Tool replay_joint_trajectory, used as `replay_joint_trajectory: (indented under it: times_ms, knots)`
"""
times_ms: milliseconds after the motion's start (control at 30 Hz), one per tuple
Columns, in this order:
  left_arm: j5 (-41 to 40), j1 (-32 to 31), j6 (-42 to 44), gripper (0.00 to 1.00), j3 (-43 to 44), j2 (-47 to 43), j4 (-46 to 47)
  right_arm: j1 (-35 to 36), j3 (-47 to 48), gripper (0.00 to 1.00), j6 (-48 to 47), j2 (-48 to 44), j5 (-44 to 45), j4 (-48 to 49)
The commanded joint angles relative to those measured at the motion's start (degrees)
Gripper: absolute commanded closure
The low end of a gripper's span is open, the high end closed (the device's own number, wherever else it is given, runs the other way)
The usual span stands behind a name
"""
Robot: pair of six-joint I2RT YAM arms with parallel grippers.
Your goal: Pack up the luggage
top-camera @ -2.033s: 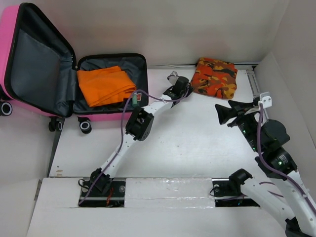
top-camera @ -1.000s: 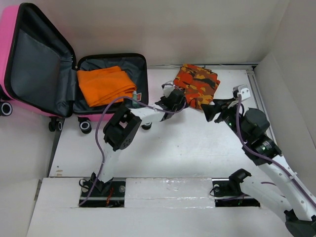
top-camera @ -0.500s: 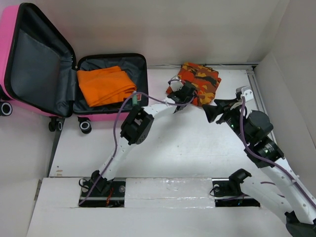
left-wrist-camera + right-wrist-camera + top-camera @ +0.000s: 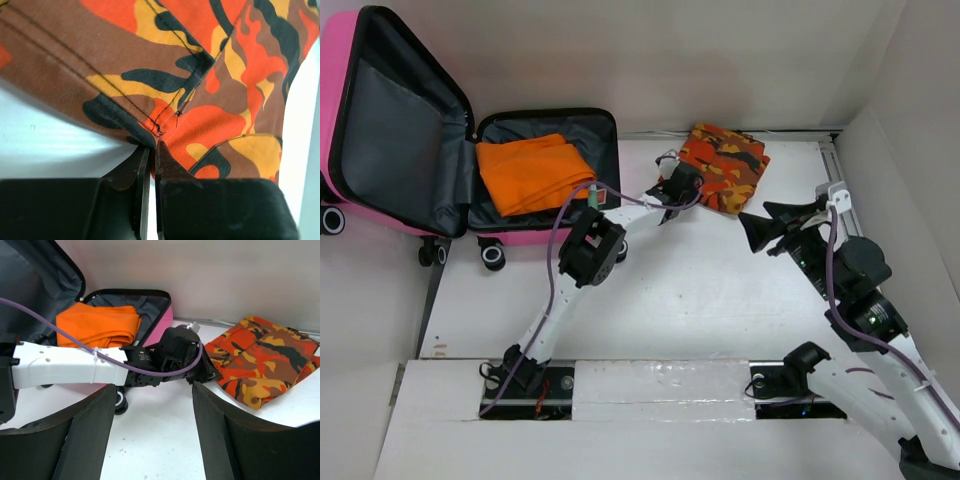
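Left gripper (image 4: 682, 180) sits at the near-left edge of the camouflage cloth (image 4: 730, 165), its jaws pressed together. The left wrist view gives what the overhead cannot: the two black fingers meet tip to tip right on the cloth's folded hem (image 4: 200, 75), where a dark seam runs down to them. Whether any fabric is caught between the tips cannot be told. Below the hem, bare white table (image 4: 50, 130) shows.

The right gripper (image 4: 756, 222) hangs over the table to the right of that cloth, jaws spread wide and holding nothing. Its own camera looks between the broad dark fingers (image 4: 90, 440) at the left arm's white link and wrist lying across the scene. That view also shows the cloth (image 4: 265, 360) as a flat folded stack with layered edges.

The luggage (image 4: 400, 130) stands open at the far left. Its pink lid is tilted up, showing grey lining, and its lower half lies flat with a folded orange cloth (image 4: 532, 172) inside. From the right wrist, the pink side wall (image 4: 167, 320) and the orange cloth (image 4: 97, 325) appear behind the left arm. The overhead view shows the wheels (image 4: 492, 255) at the near edge of the case.

The table (image 4: 700, 300) is white, enclosed by plain white walls (image 4: 670, 60) at the back and right. A purple cable (image 4: 555, 260) loops along the left arm.
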Motion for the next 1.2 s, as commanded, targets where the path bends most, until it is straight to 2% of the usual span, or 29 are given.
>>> replay_joint_trajectory:
  times_ms: [0, 100, 133, 267, 333, 367, 567, 600, 767, 1067, 1167]
  knots:
    - [3.5, 0.76, 11.5, 1.0, -0.96, -3.78, -2.1, 0.42, 1.74, 0.32, 0.02, -0.56, 0.53, 0.2]
    - [6.67, 1.29, 18.98, 1.0, 3.34, -6.69, -7.01, 0.42, 1.74, 0.32, -0.5, 0.58, -0.08, 0.2]
    - [9.37, 2.51, 24.32, 1.0, 3.88, -9.48, -9.2, 0.42, 1.74, 0.32, -0.51, 0.59, -0.09, 0.2]
    - [11.85, 7.6, 31.73, 1.0, 6.35, -17.31, -16.59, 0.42, 1.74, 0.32, -0.51, 1.2, -1.31, 1.34]
    - [12.38, 10.5, 33.33, 1.0, 3.29, -21.18, -16.6, 0.42, 1.74, 0.32, -0.51, 1.2, -2.01, 1.35]
    - [14.39, 13.91, 33.34, 1.0, 3.27, -23.98, -18.08, 0.42, 1.74, 0.32, -0.51, 1.2, -2.02, 1.87]
    - [28.18, 27.46, 34.65, 1.0, 6.35, -26.56, -22.58, 0.42, 1.13, 0.31, 0.02, 0.59, -3.6, 2.4]
    - [30.29, 31.22, 34.65, 1.0, 6.35, -27.43, -23.19, 0.42, 0.6, 0.31, 0.02, 0.59, -3.6, 2.4]
    - [35.84, 40.65, 33.43, 1.0, 1.61, -31.3, -23.02, 0.42, 0.07, 0.31, 0.02, -0.64, -2.99, 2.4]
    - [27.95, 52.34, 34.39, 1.0, -13.24, -41.23, -21.01, 0.42, -0.46, 0.3, 0.02, -0.64, -3.6, 2.4]
    - [32.22, 53.94, 34.39, 1.0, -18.76, -42.55, -18.81, 0.42, -0.46, 0.3, 0.02, -1.17, -3.6, 2.4]
